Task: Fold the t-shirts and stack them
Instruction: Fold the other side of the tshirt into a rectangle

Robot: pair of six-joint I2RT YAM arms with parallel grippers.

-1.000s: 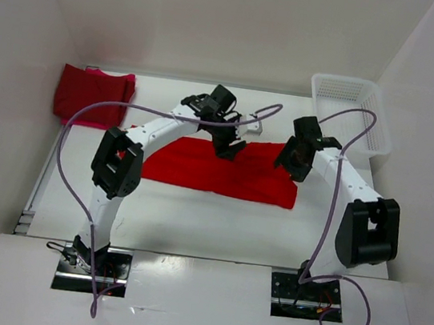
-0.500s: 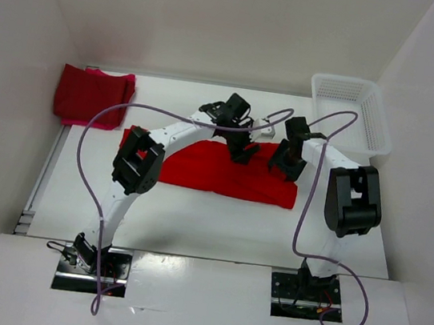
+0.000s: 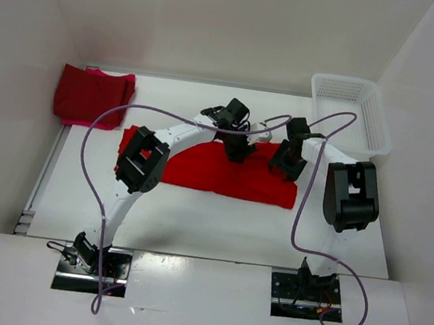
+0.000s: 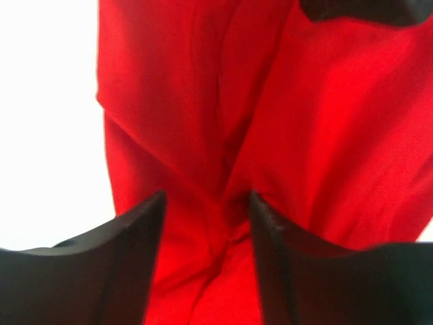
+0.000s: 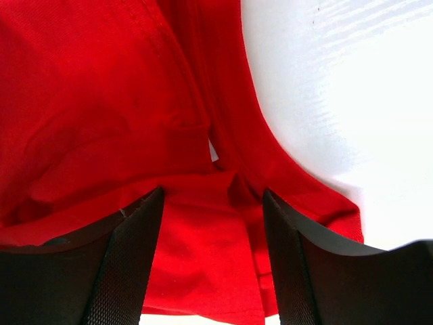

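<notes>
A bright red t-shirt (image 3: 200, 168) lies folded into a long strip across the middle of the table. My left gripper (image 3: 236, 150) is low over its far edge with jaws open, red cloth (image 4: 203, 223) between the fingers. My right gripper (image 3: 285, 164) is open over the shirt's far right corner, folded cloth (image 5: 210, 223) between its fingers. A folded stack with a dark red t-shirt (image 3: 91, 95) on a pinkish one (image 3: 101, 124) lies at the far left.
A white mesh basket (image 3: 352, 109) stands at the far right corner. White walls close the table on three sides. Purple cables loop over both arms. Bare white table (image 5: 338, 101) lies right of the shirt's edge.
Both grippers moved toward the shirt's far edge and lower onto the cloth; the left arm swung right, the right arm reached in and left. The shirt lies as before.
</notes>
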